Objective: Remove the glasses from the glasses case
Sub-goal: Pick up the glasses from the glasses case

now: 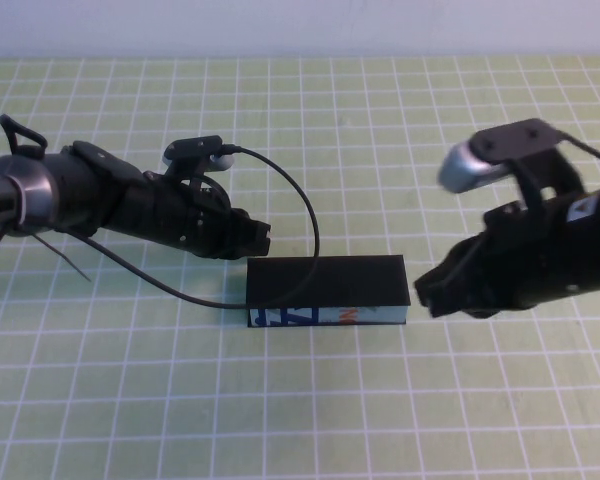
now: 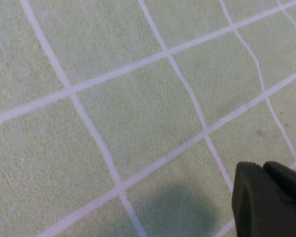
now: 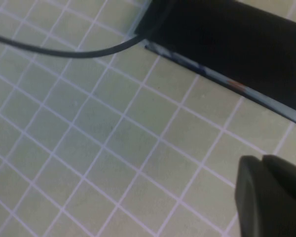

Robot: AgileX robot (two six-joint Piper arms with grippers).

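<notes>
The glasses case (image 1: pixel 328 291) lies closed on the green gridded worktop (image 1: pixel 300 400), its matte black lid down and its light blue printed side facing the camera, so nothing inside it shows. The left hand (image 1: pixel 252 238) hovers just beside the case's left end, the right hand (image 1: pixel 432 290) just beside its right end; neither holds anything, and both are fully shut. A black cable (image 1: pixel 295 200) trails across the lid.
</notes>
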